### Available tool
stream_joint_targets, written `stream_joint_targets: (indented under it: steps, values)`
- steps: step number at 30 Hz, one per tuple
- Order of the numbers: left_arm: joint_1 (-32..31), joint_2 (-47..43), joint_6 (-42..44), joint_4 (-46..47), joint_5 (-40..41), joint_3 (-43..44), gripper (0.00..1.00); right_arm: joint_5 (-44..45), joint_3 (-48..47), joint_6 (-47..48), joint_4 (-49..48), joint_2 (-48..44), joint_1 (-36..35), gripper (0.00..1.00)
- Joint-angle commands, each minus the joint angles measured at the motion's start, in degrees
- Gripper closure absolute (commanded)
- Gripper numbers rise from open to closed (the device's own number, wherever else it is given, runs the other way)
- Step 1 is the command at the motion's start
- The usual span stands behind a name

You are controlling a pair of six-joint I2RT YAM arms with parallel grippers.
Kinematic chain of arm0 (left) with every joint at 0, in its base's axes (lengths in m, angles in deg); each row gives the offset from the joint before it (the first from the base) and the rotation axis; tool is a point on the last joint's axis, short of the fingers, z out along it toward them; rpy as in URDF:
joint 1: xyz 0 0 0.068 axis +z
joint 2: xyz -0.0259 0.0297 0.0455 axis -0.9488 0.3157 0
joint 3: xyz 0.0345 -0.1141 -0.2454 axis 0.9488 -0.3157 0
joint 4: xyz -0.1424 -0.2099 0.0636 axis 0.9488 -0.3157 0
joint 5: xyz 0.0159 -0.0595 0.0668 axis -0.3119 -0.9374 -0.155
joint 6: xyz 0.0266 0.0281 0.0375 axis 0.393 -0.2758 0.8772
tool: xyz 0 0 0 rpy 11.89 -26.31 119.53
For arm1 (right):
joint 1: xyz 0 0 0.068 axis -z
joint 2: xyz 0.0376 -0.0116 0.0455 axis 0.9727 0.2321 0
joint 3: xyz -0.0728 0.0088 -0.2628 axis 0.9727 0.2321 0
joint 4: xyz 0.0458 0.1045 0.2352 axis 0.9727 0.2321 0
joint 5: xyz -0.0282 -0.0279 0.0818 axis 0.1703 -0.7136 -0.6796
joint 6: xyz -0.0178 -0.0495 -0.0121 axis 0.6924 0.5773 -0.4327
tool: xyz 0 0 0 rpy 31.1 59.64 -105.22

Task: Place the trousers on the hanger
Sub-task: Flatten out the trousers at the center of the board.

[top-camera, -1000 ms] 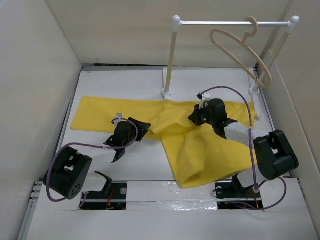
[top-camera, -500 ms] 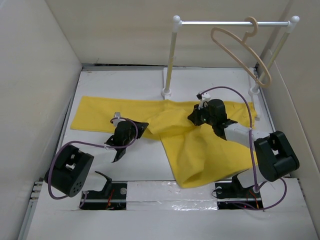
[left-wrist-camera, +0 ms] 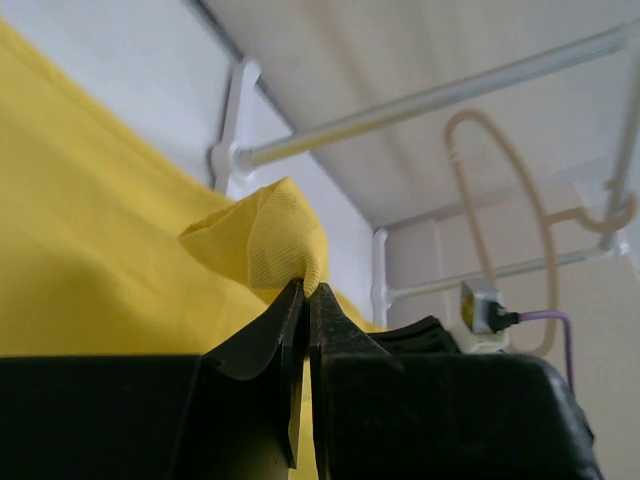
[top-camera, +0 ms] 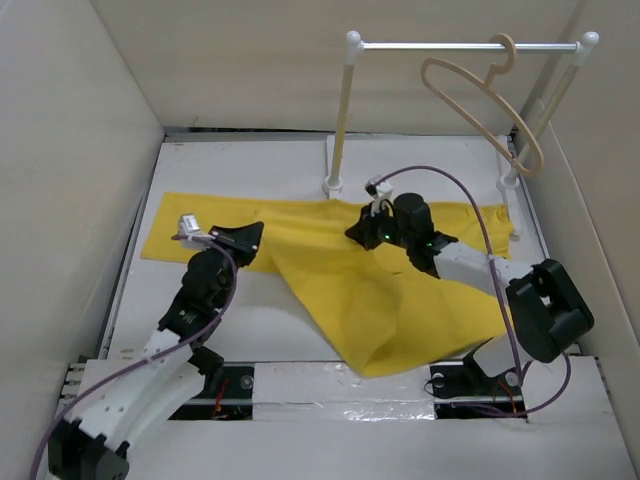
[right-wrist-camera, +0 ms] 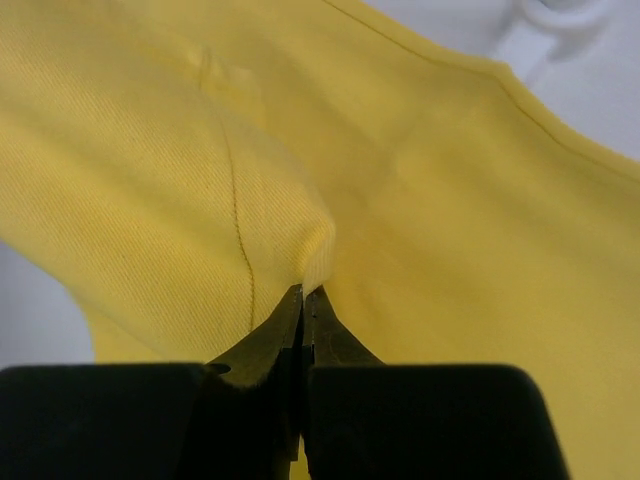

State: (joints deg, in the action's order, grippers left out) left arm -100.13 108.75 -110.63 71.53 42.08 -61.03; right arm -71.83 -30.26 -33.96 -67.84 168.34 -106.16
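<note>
The yellow trousers (top-camera: 400, 300) lie spread across the white table (top-camera: 250, 165), one leg reaching left, the rest bunched toward the front right. My left gripper (top-camera: 250, 240) is shut on a raised fold of the trousers (left-wrist-camera: 262, 238), its tips (left-wrist-camera: 308, 290) pinching the cloth. My right gripper (top-camera: 360, 233) is shut on another fold near the middle; in the right wrist view its tips (right-wrist-camera: 304, 292) clamp a seamed edge of the trousers (right-wrist-camera: 200, 180). The tan hanger (top-camera: 478, 105) hangs by its hook on the rail at the back right, also seen as the hanger (left-wrist-camera: 505, 200).
A white rail (top-camera: 460, 45) on two posts stands at the back, its left post (top-camera: 340, 120) just behind the trousers. Cardboard walls (top-camera: 70, 160) close in the left, back and right. Purple cables (top-camera: 450, 185) loop off both wrists.
My left gripper has shut on the trousers, risen and moved left with the fold. My right gripper has shifted left with its cloth, dragging the middle of the trousers leftward.
</note>
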Motion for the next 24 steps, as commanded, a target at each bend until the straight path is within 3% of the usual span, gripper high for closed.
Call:
stream_joint_targets:
  steps: [1,4,6,7,9,10,13,15,18,19,20,21,24]
  values:
    - [0.4,-12.9,7.2,-13.3,11.5,5.9,1.0,1.2,-8.9,-0.6,-1.2,3.2,-5.6,1.0]
    - [0.4,-21.8,8.6,-19.6,15.0,7.9,1.0,0.3,-20.7,-1.0,1.7,10.5,-11.3,0.99]
    - [0.4,-25.4,9.2,-23.3,17.1,9.3,1.0,-1.5,-28.4,-0.5,5.0,17.7,-14.0,0.92]
    - [0.4,-26.4,9.3,-26.4,17.7,10.9,1.0,-2.0,-35.0,0.2,8.0,19.7,-16.0,0.75]
    - [0.4,-28.9,10.6,-28.3,18.8,12.4,1.0,-0.6,-37.7,0.4,10.1,21.2,-16.6,0.51]
    - [0.4,-29.8,11.3,-29.4,19.2,13.8,1.0,-0.1,-34.8,-0.6,7.0,19.8,-16.6,0.27]
    - [0.4,-32.0,14.6,-31.0,21.5,17.0,1.0,-1.1,-26.7,-3.9,-0.2,13.5,-11.6,0.16]
    - [0.4,-33.1,16.6,-30.6,21.3,17.7,1.0,0.0,-16.8,-6.2,-1.4,8.6,-4.6,0.18]
    - [0.4,-33.4,17.8,-28.7,19.2,16.9,1.0,5.6,0.1,-11.4,-4.6,-5.0,5.1,0.32]
    - [0.4,-33.4,18.1,-28.1,19.1,16.3,1.0,8.3,3.7,-13.6,-3.6,-8.8,7.5,0.61]
    - [0.4,-33.1,18.7,-28.0,18.7,16.1,1.0,11.4,9.4,-14.4,-1.7,-16.4,9.8,0.77]
    - [0.4,-33.3,18.9,-27.9,18.5,15.6,1.0,16.2,11.6,-15.3,3.8,-20.4,14.8,1.0]
    - [0.4,-34.9,18.7,-26.0,14.8,13.7,1.0,26.5,17.1,-16.0,13.2,-36.0,21.6,1.0]
